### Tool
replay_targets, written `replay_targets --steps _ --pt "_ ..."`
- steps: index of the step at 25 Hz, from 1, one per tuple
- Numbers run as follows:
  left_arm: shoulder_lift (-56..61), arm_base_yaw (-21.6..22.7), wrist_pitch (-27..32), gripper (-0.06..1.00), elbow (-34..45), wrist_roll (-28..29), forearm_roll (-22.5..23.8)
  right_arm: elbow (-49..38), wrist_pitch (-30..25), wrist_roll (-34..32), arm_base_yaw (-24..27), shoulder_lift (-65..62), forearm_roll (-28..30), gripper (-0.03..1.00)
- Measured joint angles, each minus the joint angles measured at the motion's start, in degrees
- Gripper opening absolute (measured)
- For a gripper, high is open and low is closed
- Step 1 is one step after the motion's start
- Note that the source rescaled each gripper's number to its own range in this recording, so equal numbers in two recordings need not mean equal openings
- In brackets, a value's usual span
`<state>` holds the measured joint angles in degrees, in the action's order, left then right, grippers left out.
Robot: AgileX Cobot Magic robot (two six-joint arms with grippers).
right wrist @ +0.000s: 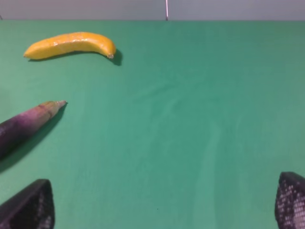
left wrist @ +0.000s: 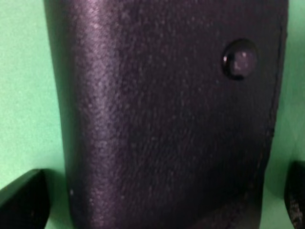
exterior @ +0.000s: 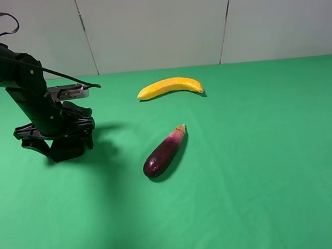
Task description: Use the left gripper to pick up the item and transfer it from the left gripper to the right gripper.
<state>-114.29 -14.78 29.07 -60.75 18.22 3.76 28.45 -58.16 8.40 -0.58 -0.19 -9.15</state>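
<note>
step in hand, as i judge it: first grasp of the black case [left wrist: 162,119] by the left gripper [exterior: 59,147]. the case lies flat on the green counter [exterior: 265,179], at the left side, directly under that gripper; from the high camera the arm hides nearly all of it. wrist view shows grained leather filling the frame, a round snap [left wrist: 239,58] near one edge. to do this well: hold the gripper centred so both long edges sit inside the fingertips [left wrist: 21,202], go low enough that the pads catch the edges and do not ride over the rounded fold, then close evenly. the case is flat and slick-looking, so a shallow pinch could let it slide or tilt; a grip near one end would leave the other end free for the handover. left gripper state: jaws spread wide, one on each side of the case, a strip of green showing at both sides, so no contact that i can see and nothing held. right gripper [right wrist: 159,202]: jaws wide apart, empty, only bare counter between them. eggplant [exterior: 164,153] and banana [exterior: 169,87] lie well apart from the case, mid-counter.
</note>
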Motion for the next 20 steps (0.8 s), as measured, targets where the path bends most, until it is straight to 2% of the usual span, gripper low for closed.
replay_targets --steps 2,4,10,11,20 --pt "-0.1 0.0 0.1 0.87 0.0 0.0 0.2 0.0 0.0 0.0 0.0 0.0 0.0 1.00" --pt "-0.1 0.0 0.1 0.72 0.0 0.0 0.6 0.0 0.0 0.0 0.0 0.0 0.0 1.00" --pt "-0.1 0.0 -0.1 0.18 0.0 0.0 0.6 0.0 0.0 0.0 0.0 0.0 0.0 1.00" --pt "-0.1 0.0 -0.1 0.12 0.0 0.0 0.6 0.0 0.0 0.0 0.0 0.0 0.0 1.00" --pt "-0.1 0.0 -0.1 0.09 0.0 -0.1 0.6 0.0 0.0 0.0 0.0 0.0 0.0 1.00"
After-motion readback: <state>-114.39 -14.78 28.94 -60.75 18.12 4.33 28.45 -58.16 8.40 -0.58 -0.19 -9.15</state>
